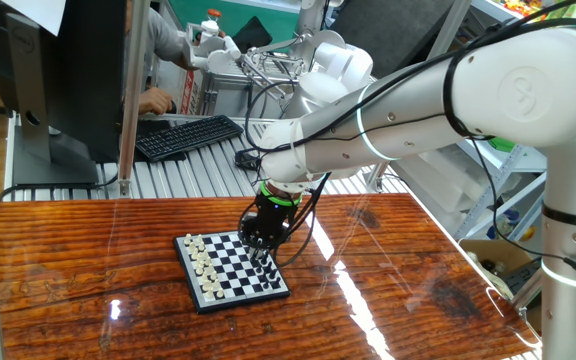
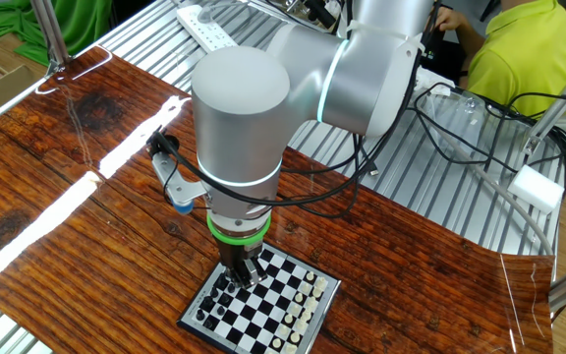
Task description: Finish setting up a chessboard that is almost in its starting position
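The small black-framed chessboard (image 1: 230,266) lies on the wooden table, with tiny white pieces (image 1: 200,262) along its left edge and black pieces (image 1: 269,272) along its right edge. My gripper (image 1: 261,247) points straight down over the far end of the black row, its tips among or just above the pieces. In the other fixed view the board (image 2: 269,301) lies under the arm's wrist, and the gripper (image 2: 243,273) is low at the black side (image 2: 214,307). The fingers are dark and close together; whether they hold a piece is hidden.
A black keyboard (image 1: 188,136) and a monitor (image 1: 68,80) stand behind the table on a slatted metal surface. A person in a grey shirt (image 2: 519,49) sits there. Cables (image 2: 460,128) lie on the slats. The wooden table's edge (image 1: 468,290) is at the right.
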Action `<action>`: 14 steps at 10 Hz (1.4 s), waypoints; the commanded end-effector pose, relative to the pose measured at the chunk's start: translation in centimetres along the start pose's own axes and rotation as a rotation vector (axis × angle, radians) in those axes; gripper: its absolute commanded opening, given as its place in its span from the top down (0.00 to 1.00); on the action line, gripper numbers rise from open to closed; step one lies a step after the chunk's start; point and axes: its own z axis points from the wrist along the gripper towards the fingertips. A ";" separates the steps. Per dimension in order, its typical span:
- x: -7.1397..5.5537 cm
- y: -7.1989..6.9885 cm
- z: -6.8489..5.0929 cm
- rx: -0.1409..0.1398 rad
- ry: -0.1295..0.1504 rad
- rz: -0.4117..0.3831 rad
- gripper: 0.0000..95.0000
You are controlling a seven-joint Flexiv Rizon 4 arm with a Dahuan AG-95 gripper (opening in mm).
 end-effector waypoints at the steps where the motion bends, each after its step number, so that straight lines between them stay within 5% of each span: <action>1: 0.0 0.0 0.0 0.001 0.000 -0.004 1.00; 2: 0.0 0.0 0.0 0.005 -0.003 -0.008 0.80; 14: 0.1 0.0 -0.2 0.004 0.003 0.003 0.80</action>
